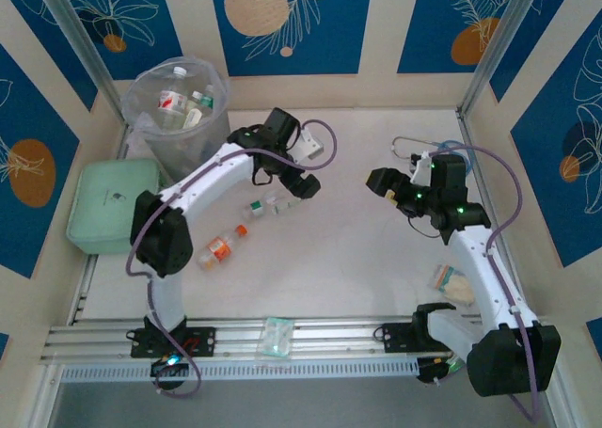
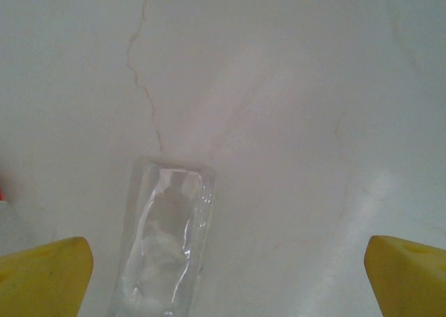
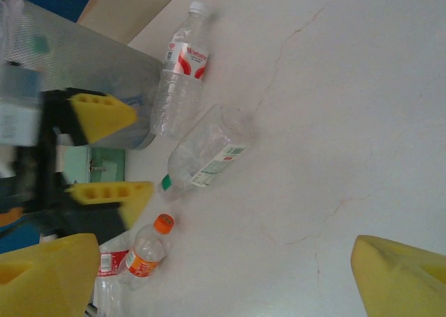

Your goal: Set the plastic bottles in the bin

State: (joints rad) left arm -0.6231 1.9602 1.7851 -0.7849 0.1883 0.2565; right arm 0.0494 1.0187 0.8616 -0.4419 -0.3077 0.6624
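clear bottle (image 2: 166, 240) lies below our left pincer (image 2: 226, 279), spread wide so we can straddle it; our right pincer (image 3: 224, 275) hangs released, apart.

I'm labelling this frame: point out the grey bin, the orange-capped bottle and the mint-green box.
Round translucent grey plastic bin (image 1: 175, 142): top view, front wall.
Clear orange-capped plastic bottle (image 3: 143, 251): right wrist view, body.
Mint-green square lidded box (image 1: 113, 205): top view, lid centre.

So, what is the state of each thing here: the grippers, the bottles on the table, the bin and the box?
Left gripper: open, empty.
Right gripper: open, empty.
Red-label bottle: lying on table, capped.
Green-cap bottle: lying on table, capped.
Orange-cap bottle: lying on table, capped.
Bin: upright, open, bottles inside.
Box: lid shut.
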